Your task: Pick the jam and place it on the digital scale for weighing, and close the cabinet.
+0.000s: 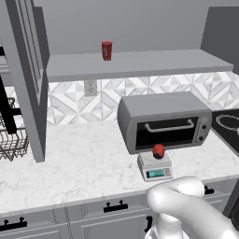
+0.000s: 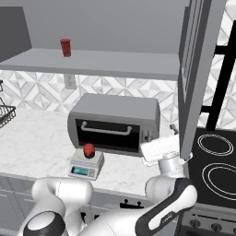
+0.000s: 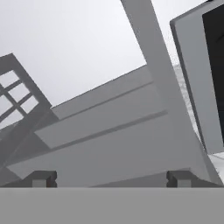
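Small squat red jam jar (image 1: 158, 151) already sits on the white-grey square digital scale (image 1: 155, 166) in front of the toaster oven (image 1: 164, 121) — cabinet-closing step in hand; grey panelled cabinet door (image 2: 189, 83) stands open, needs pushing shut; arm raised beside it, gripper (image 3: 111, 178) spread wide, empty.

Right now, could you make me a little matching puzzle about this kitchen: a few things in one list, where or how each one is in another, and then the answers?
Things:
1. small squat red jam jar
2. taller red cylindrical can
3. grey panelled upper cabinet door
4. robot's two-finger gripper

Places or states:
A. on the open cabinet shelf
B. open, holding nothing
C. on the small white digital scale, in front of the grey toaster oven
D. swung open

Pairs: 1-C, 2-A, 3-D, 4-B
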